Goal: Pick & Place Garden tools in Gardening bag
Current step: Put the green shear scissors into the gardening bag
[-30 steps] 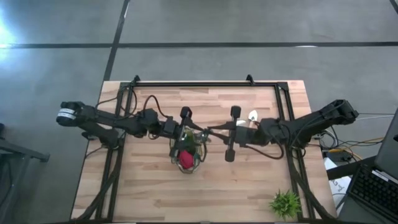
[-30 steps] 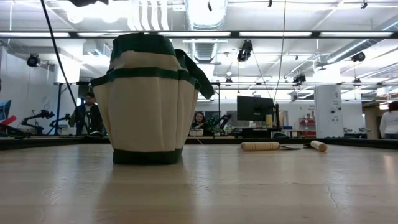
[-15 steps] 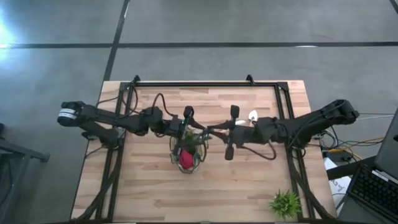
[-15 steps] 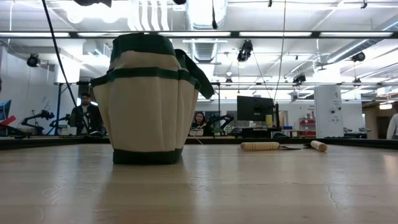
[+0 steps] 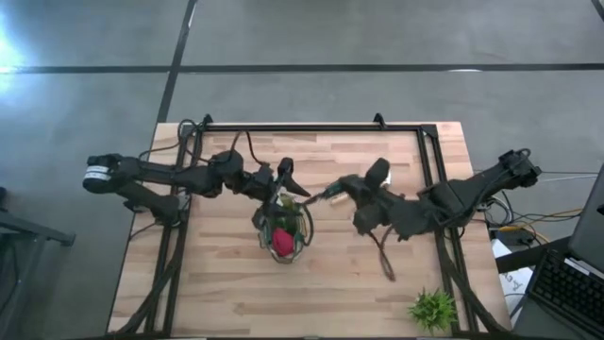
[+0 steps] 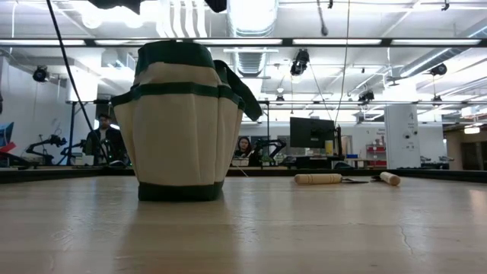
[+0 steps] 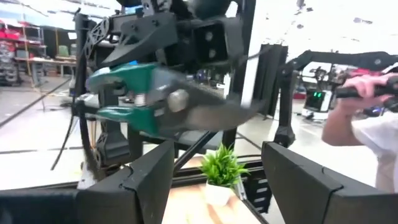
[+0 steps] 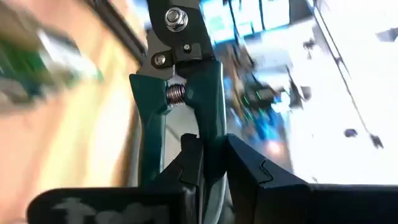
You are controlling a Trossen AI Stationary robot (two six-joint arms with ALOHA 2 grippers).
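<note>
The olive-tan gardening bag [image 5: 283, 229] with dark green rim stands on its base at the table's middle, also in the low view [image 6: 183, 122]; a red piece [image 5: 282, 242] lies inside it. My right gripper [image 5: 342, 192] is shut on the green-handled shears [image 7: 161, 99], held in the air just right of the bag. The blades [image 5: 319, 196] point at the bag's rim. My left gripper [image 5: 283, 179] is open and empty over the bag's far rim, and its fingers [image 7: 143, 180] frame the shears. Two wooden-handled tools [image 6: 319, 179] lie on the table behind the bag. My right gripper pinches one of the shears' two green handles [image 8: 208, 127] between its two fingers, below the spring and pivot bolt. The handles run along the fingers, and the blades stick out past the fingertips. The fingers come roughly level from the table's right. The shears are lifted clear.
A small green plant [image 5: 432, 308] stands at the near right corner. A dark frame [image 5: 311, 127] runs along the table's far and side edges. People sit in the room beyond the table [image 6: 106, 141]. A person's hand [image 7: 354, 99] shows far off in the left wrist view.
My right gripper has turned at the wrist and moved a little away from the bag with the shears, whose blades now point at the bag's rim. My left gripper has kept over the bag's far rim. The bag has not moved.
</note>
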